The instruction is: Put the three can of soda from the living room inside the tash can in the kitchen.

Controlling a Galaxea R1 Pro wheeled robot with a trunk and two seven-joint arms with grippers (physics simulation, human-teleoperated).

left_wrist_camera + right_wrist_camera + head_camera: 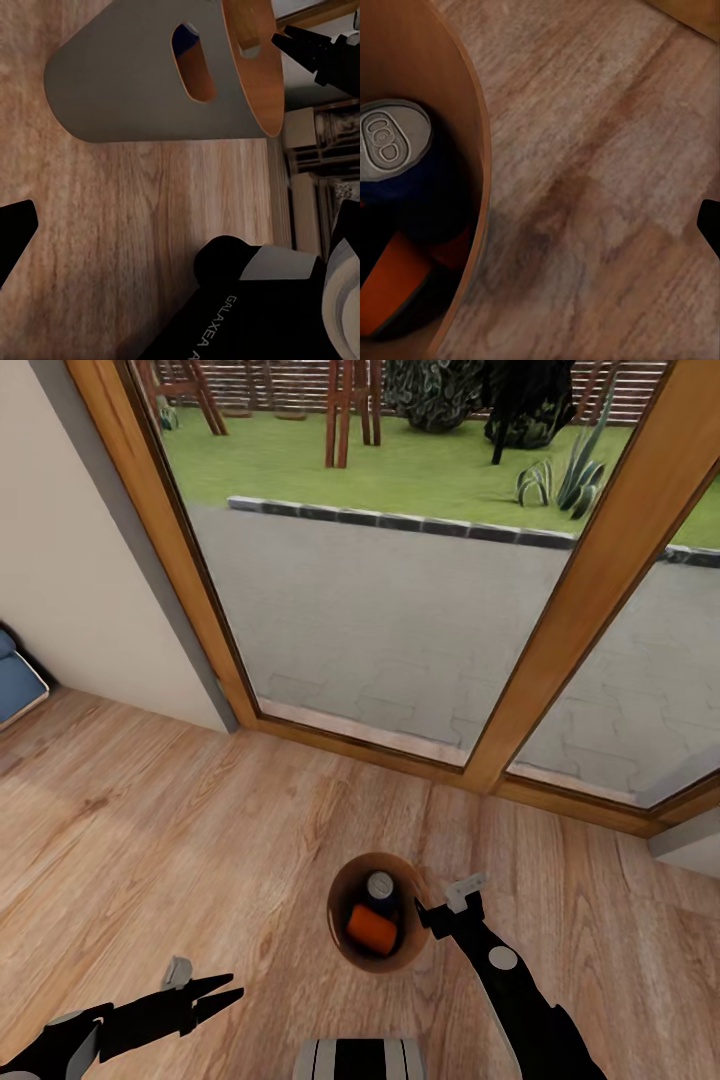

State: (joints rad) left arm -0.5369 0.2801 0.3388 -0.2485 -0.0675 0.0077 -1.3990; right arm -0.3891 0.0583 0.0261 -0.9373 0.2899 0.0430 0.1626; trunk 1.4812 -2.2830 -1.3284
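Note:
The tash can (340,935), brown inside, stands on the light wood floor just in front of me. Inside it a dark blue can of soda (380,887) stands upright beside an orange one (372,928) lying down. The right wrist view looks in at the blue can's silver top (394,142) and the orange can (397,292). My right gripper (428,916) is at the bin's right rim, open, with one fingertip (712,225) outside the wall. My left gripper (225,992) hovers open and empty to the left of the bin (150,82).
Wood-framed glass doors (600,570) rise ahead, with a paved yard and lawn behind. A blue sofa corner (15,685) shows at far left against the pale wall. A wall corner (690,845) juts in at right. My base (360,1058) is just behind the bin.

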